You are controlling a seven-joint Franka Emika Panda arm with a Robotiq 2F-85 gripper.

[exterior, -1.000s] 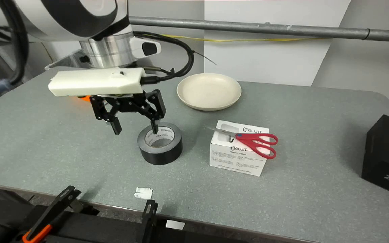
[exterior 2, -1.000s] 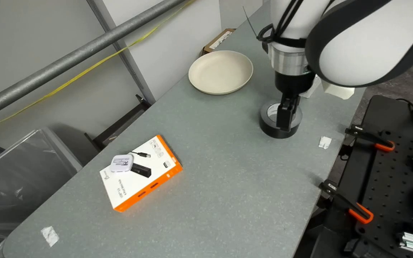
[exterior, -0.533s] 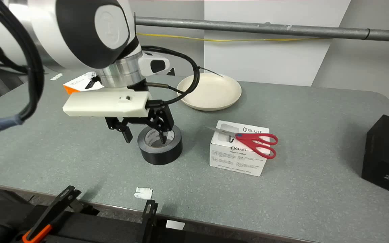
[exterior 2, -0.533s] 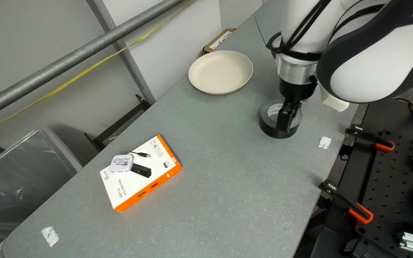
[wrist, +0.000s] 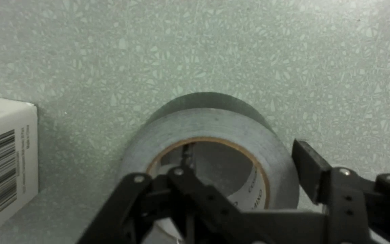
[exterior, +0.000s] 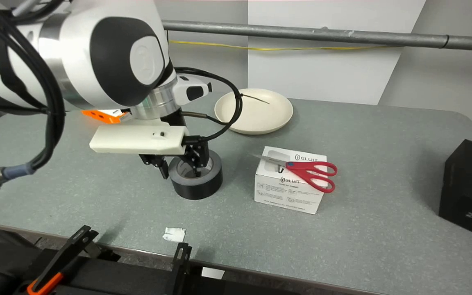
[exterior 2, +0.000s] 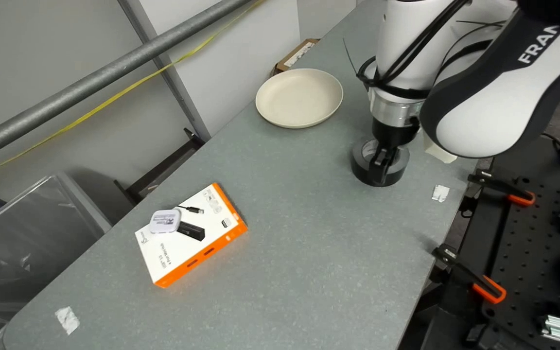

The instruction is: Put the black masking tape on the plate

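Observation:
The black masking tape (exterior: 197, 190) lies flat on the table in both exterior views (exterior 2: 360, 168). It fills the lower middle of the wrist view (wrist: 212, 122), grey face up. My gripper (exterior: 182, 174) is low over it and straddles one side of its ring. One finger is inside the hole, apart from the inner wall. The other is outside, against or very near the outer wall. The gripper (wrist: 249, 162) is partly closed, with a gap still between its fingers. The cream plate (exterior: 260, 116) lies bare behind the tape.
A white box (exterior: 287, 192) with red scissors (exterior: 312, 172) on top stands beside the tape. A black box (exterior: 471, 192) is at the right edge. An orange and white box (exterior 2: 190, 236) lies on the table. Clamps (exterior 2: 469, 277) sit at the table edge.
My gripper has come down over the tape, and its fingers have moved closer together. The tape has shifted very slightly. The plate and boxes have not moved.

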